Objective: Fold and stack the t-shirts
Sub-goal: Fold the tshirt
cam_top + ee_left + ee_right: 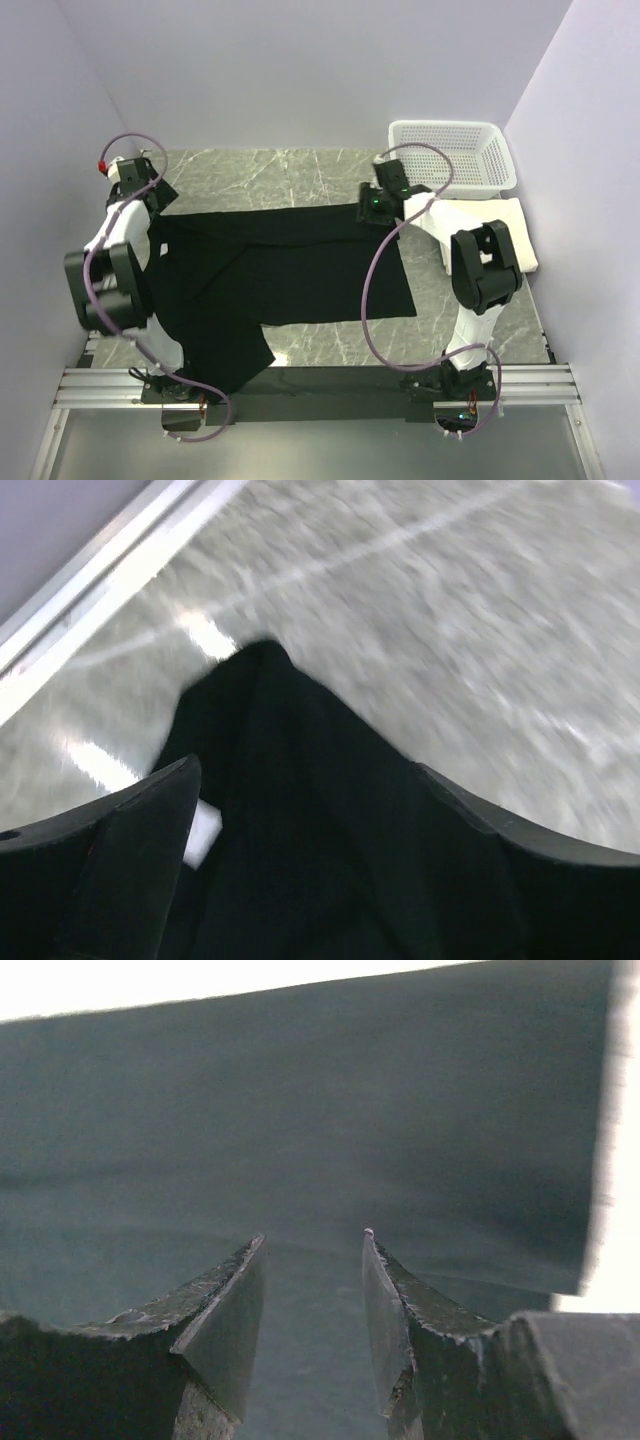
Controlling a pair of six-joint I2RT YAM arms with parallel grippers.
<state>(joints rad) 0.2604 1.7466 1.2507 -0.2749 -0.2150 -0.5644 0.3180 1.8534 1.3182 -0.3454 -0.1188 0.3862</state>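
The black t-shirt (pixel 290 270) lies spread across the marble table, with one part reaching the near edge at the left. My left gripper (pixel 153 203) is at its far left corner. In the left wrist view it (pixel 305 770) is open wide, with bunched black cloth (pixel 300 810) and a white label (pixel 205 832) between the fingers. My right gripper (pixel 368 212) is at the shirt's far right corner. In the right wrist view it (pixel 313 1235) is partly open just above flat black cloth (pixel 300 1110). The cream-white t-shirt (pixel 512 228) lies folded at the right, partly under the right arm.
A white mesh basket (pixel 452 150) stands at the back right, beside the cream shirt. Bare marble table (pixel 260 175) shows behind the black shirt. Walls close in on the left, back and right. A metal rail (pixel 320 385) runs along the near edge.
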